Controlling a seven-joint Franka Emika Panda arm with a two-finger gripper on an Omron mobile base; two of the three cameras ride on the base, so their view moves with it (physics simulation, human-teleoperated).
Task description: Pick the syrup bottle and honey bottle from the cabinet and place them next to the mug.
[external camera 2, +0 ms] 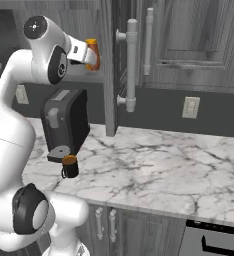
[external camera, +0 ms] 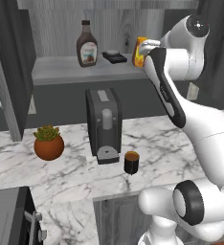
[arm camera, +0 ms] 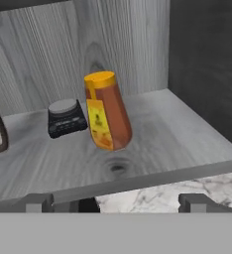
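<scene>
Honey bottle (arm camera: 107, 112) stands on the cabinet (arm camera: 187, 124) shelf, dead ahead of my gripper (arm camera: 117, 202) in the hand view, leaning a little in that tilted frame, with a small dark scale (arm camera: 66, 118) just beside it and the syrup bottle (external camera: 86, 44) further along the shelf. The fingers (arm camera: 37, 202) are spread wide at the shelf's front edge with nothing between them, and the honey bottle is not yet inside the gap. I judge it a light, rigid plastic thing with a smooth, slick skin and a body that swells toward the base, so a squeeze low down could make it pop upward or skid on the shelf. I would take it across the middle of the body, below the orange cap and over the yellow label, where the sides run closest to straight. Being short and light, it could tip from a nudge by one finger, so both should close together. Down on the marble counter (external camera: 157, 148) the mug (external camera: 131, 162) waits in front of the coffee machine (external camera: 103, 123).
</scene>
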